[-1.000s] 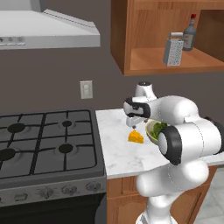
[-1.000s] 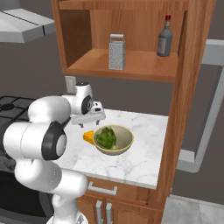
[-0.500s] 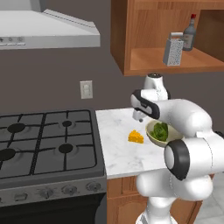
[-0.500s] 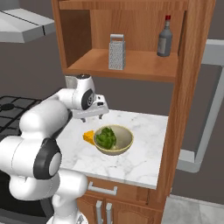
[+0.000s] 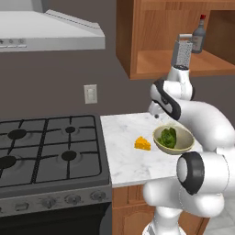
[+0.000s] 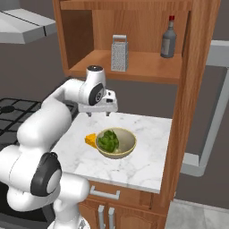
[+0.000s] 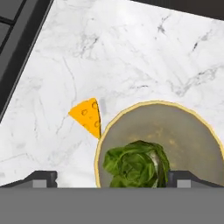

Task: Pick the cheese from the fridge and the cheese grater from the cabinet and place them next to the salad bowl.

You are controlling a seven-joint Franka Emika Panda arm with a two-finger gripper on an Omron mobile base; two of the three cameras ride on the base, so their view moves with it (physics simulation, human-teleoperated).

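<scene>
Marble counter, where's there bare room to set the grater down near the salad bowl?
The marble counter is bare on the bowl's fridge side, out to the wooden cabinet post, and along the front edge. Behind the salad bowl, toward the wall, is a free strip; the open gripper hangs high over the bowl's stove side. Crowded: the stove side, where the cheese lies right against the bowl's rim.

the left base view looks forward and down from behind the arm's left, with the stove (image 5: 50, 151) at 9 o'clock and the marble worktop (image 5: 126, 158) centre. the right base view looks from behind the arm's right at the same worktop (image 6: 138, 156), cabinet (image 6: 134, 40), salad bowl (image 6: 116, 143) and cheese (image 6: 91, 140), the fridge (image 6: 214, 103) at 3 o'clock. the hand view looks straight down from close above, salad bowl (image 7: 192, 131) at 5 o'clock, cheese (image 7: 87, 116) at 9 o'clock.
</scene>
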